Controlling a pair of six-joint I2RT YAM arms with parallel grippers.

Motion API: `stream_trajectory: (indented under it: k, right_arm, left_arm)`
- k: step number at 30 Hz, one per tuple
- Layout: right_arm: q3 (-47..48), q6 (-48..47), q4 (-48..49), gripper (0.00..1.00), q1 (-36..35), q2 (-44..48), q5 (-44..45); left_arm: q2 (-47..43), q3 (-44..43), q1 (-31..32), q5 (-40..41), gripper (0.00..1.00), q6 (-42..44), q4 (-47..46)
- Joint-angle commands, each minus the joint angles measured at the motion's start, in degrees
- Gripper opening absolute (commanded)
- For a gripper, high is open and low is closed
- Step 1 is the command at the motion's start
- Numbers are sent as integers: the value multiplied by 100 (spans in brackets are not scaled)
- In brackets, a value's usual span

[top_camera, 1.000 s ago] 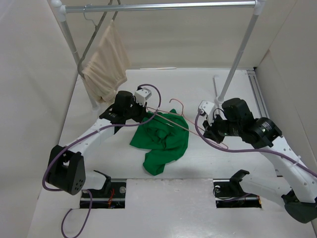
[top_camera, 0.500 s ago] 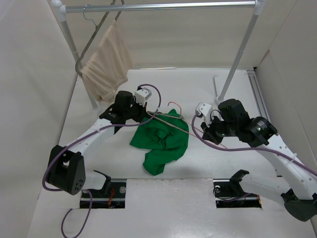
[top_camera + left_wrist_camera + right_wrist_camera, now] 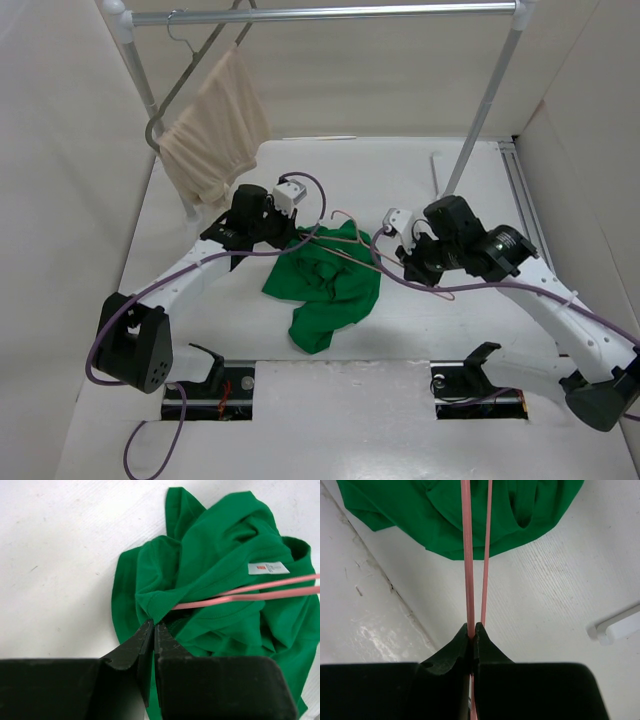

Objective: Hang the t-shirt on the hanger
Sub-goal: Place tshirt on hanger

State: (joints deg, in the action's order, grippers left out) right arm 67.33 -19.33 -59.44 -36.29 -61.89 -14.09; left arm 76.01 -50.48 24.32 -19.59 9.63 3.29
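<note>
The bright green t-shirt (image 3: 325, 280) lies crumpled on the white table, its white neck tag (image 3: 268, 568) facing up. My left gripper (image 3: 153, 623) is shut on a fold of the t-shirt's edge (image 3: 155, 605) at the shirt's left side (image 3: 292, 238). The thin pink hanger (image 3: 362, 250) reaches across the shirt, and its left end goes in under the green cloth (image 3: 210, 602). My right gripper (image 3: 474, 626) is shut on one of the hanger's wires (image 3: 466, 555) and holds it from the right (image 3: 410, 262). The hanger's hook (image 3: 340, 214) shows above the shirt.
A clothes rack (image 3: 330, 14) stands at the back, with a post (image 3: 478, 125) coming down near my right arm. A beige cloth (image 3: 212, 130) hangs on a grey hanger at the back left. White walls close the sides. A small white part (image 3: 615, 627) lies on the table.
My right gripper has moved down a little with the hanger. The left gripper has stayed where it was, shut on the cloth.
</note>
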Motion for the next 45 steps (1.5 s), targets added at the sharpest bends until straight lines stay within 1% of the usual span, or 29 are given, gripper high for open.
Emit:
stream_trajectory:
  k: [1,3,7,9,10,11,12,14,15,18,19,21,26,28,29,31,32,33,34,35,36,37,38,39,40,41,43,44,45]
  right_arm:
    - [8,-123,371,0,43,-51,-15]
    - [-53,-123,538,0,-18,-113,-67]
    - [-167,-123,1012,0,-132,-332,-121]
    - [-168,-18,1469,0,-132,-394,80]
    - [-229,191,1662,0,-63,-394,221]
    - [-229,297,1864,0,-10,-446,414]
    - [-229,385,2284,0,52,-447,415]
    - [-290,518,2760,0,123,-447,608]
    - [-291,518,3311,0,123,-447,609]
    - [-519,457,4113,0,123,-500,233]
    - [-571,457,4525,0,123,-552,135]
    - [-642,308,4870,0,123,-719,-101]
    - [-756,52,5266,0,246,-1088,-357]
    - [-993,-105,5416,0,368,-1089,-524]
    - [-1072,-106,5469,0,369,-1089,-682]
    - [-1335,-194,5522,0,491,-1018,-823]
    - [-1441,-263,5574,0,492,-949,-1015]
    - [-1555,-264,5671,0,561,-896,-1130]
    - [-1765,-325,5724,0,640,-817,-1236]
    - [-1845,-326,5724,0,641,-816,-1341]
    - [-1907,-404,5794,0,641,-816,-1516]
    - [-1969,-474,5795,0,641,-764,-1666]
    - [-1969,-475,5795,0,641,-763,-1667]
    - [-1969,-536,5795,0,641,-763,-1789]
    - [-2022,-536,5795,0,641,-763,-1791]
    - [-2022,-597,5795,0,641,-763,-1851]
    - [-2022,-598,5795,0,641,-711,-1983]
    - [-2022,-659,5795,0,641,-711,-2036]
    - [-2074,-660,5795,0,641,-658,-2037]
  left_arm:
    - [-209,-198,12,-439,0,258,189]
    - [-209,-462,12,-702,0,443,304]
    - [-95,-1051,12,-1413,0,514,567]
    - [-42,-1357,12,-1748,0,514,707]
    - [-42,-1438,12,-1932,0,514,873]
    - [10,-1499,12,-2273,0,514,962]
    - [11,-1587,12,-2407,0,514,1041]
    - [11,-1588,12,-2653,0,374,1183]
    - [11,-1588,12,-2655,0,269,1244]
    - [11,-1588,12,-2734,0,215,1244]
    - [11,-1657,12,-2786,0,215,1244]
    - [11,-1807,12,-2917,0,215,1244]
    - [63,-2036,12,-3226,0,153,1244]
    - [63,-2036,12,-3226,0,381,1454]
    - [63,-2097,12,-3226,12,504,1560]
    - [63,-2308,12,-3226,28,942,2112]
    - [63,-2413,12,-3122,34,1623,2341]
    - [11,-2588,12,-3042,40,1978,2560]
    - [11,-2642,-58,-2954,43,2286,2858]
    - [-76,-2643,-180,-2771,45,2568,2948]
    - [-77,-2695,-234,-2682,46,3153,3019]
    - [-234,-2695,-234,-2455,51,3472,3072]
    - [-296,-2608,-234,-2453,53,3763,3072]
    - [-384,-2503,-234,-2218,55,3983,2925]
    - [-481,-2171,-234,-2137,60,4281,2714]
    - [-690,-1968,-234,-2075,71,4441,2199]
    - [-911,-1520,-234,-2075,81,4653,1546]
    - [-1060,-1083,-234,-2075,84,4854,951]
    - [-1062,-878,-234,-2075,89,4908,684]
